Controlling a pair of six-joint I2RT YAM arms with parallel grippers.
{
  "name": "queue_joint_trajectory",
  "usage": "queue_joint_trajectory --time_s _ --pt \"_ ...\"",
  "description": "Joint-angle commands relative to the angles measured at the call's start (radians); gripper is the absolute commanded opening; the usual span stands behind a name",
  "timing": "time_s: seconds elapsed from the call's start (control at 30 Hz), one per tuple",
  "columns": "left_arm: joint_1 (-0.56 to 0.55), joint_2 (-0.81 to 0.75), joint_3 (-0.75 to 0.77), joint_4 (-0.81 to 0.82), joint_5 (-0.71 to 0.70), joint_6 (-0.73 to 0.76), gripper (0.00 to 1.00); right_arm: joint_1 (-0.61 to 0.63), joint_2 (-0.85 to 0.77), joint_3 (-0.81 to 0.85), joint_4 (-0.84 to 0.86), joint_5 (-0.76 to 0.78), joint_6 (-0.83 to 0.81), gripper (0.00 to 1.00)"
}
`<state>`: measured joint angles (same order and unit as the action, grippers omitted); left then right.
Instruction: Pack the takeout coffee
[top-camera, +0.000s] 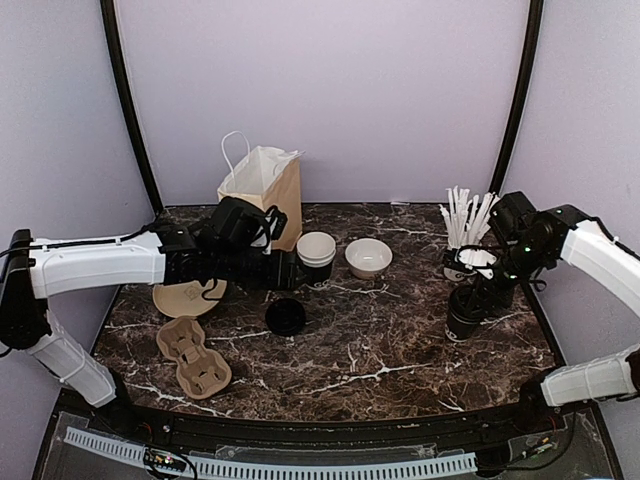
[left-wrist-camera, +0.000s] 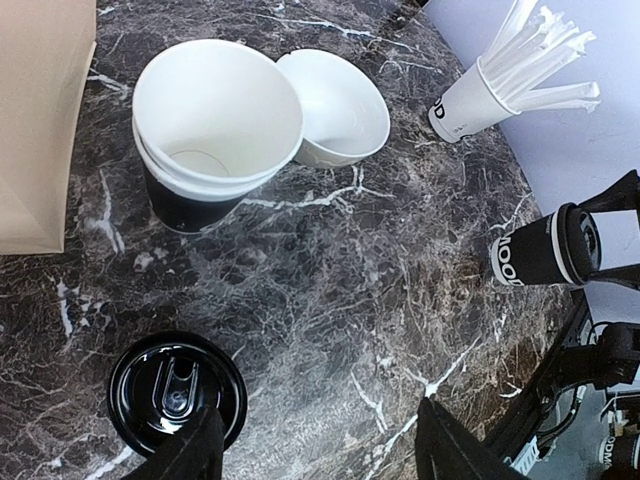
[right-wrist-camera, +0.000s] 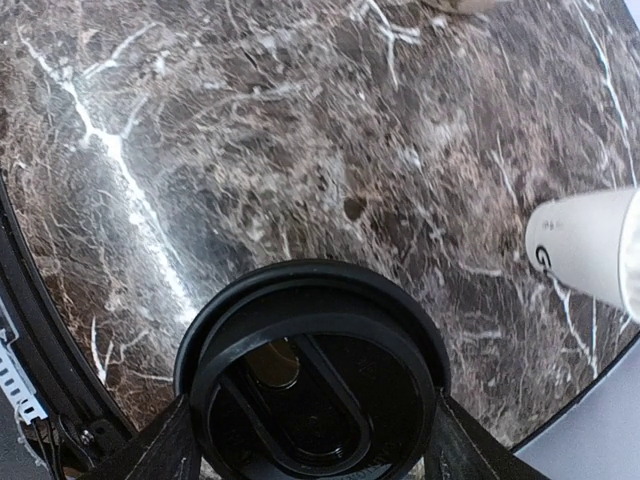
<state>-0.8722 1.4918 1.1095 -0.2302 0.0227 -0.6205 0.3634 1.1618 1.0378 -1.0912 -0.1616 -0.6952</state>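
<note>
- Closest to the right wrist camera is a lidded black coffee cup (right-wrist-camera: 315, 380), which seems to stand upright on the table (top-camera: 400, 380) near its right edge. The right jaws sit against both sides of it at the lid and look clamped on it.
- Left jaws stand wide apart with nothing between them, well above the table and a loose black lid (left-wrist-camera: 175, 390).
- Beyond them, toward the back edge, a stack of open cups (left-wrist-camera: 215, 120) stands without lids, between the paper bag (top-camera: 265, 185) and the white bowl (top-camera: 368, 257).
- The cardboard cup carrier (top-camera: 195, 357) lies near the front left corner with its sockets bare.
- On this showing, packing has hardly started: one cup is lidded and gripped, but none sits in the carrier, and the inside of the bag is hidden.
- Left to do, most likely: separate and lid the open cups, then seat the cups in the carrier or bag.
</note>
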Motion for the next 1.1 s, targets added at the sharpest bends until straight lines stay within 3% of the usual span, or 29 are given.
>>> queue_joint_trajectory --time_s 0.0,0.2,0.37,0.57,0.67,0.87,1.07 --pt "0.004 0.009 0.037 0.021 0.036 0.027 0.68 -0.151 -0.032 -0.036 -0.007 -0.002 -0.068 0.71" --pt "0.005 0.012 0.032 0.020 0.048 0.027 0.68 -0.319 0.002 -0.050 0.001 -0.039 -0.138 0.71" --pt "0.006 0.003 0.024 0.019 0.049 0.028 0.68 -0.350 0.046 -0.054 -0.007 -0.076 -0.147 0.74" --pt "0.005 0.026 0.072 -0.031 0.061 0.104 0.68 -0.353 0.031 -0.029 -0.052 -0.100 -0.151 0.90" --pt "0.007 0.075 0.167 -0.093 0.012 0.216 0.67 -0.353 -0.002 -0.003 -0.066 -0.104 -0.138 0.92" --pt "0.018 0.251 0.415 -0.288 -0.073 0.402 0.54 -0.353 -0.068 0.031 -0.102 -0.186 -0.135 0.90" --pt "0.034 0.448 0.639 -0.441 -0.100 0.453 0.49 -0.325 -0.120 0.009 -0.090 -0.315 -0.151 0.87"
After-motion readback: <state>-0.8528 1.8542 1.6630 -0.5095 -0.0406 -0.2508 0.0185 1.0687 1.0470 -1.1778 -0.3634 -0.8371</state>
